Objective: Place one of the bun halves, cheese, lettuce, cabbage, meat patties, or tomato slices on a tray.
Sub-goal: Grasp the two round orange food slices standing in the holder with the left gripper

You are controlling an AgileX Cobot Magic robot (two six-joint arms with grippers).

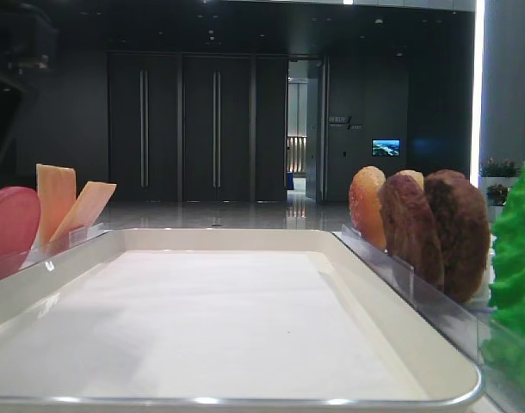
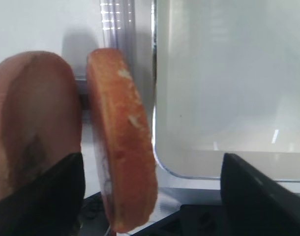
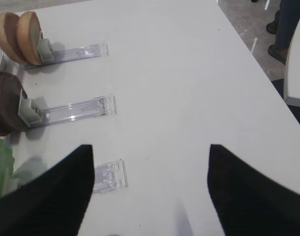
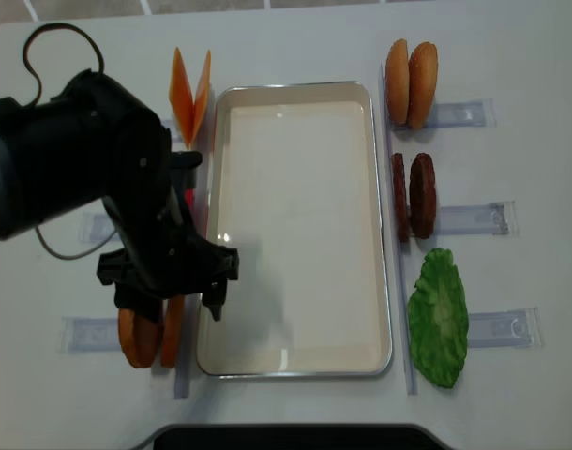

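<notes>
Tray [image 4: 295,361] seen as glossy white with shiny silvery edge; meat patties [image 4: 421,195] rough, grainy; holders [image 3: 76,109] clear glossy plastic; table [image 3: 189,73] matt white, smooth.

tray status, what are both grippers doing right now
Left gripper open, straddling a bun half beside the tray. Right gripper open over bare table. Tray holds nothing, nothing in the way.

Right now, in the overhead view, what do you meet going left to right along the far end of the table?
Cheese slices → tray → bun halves → clear holder strip.
</notes>
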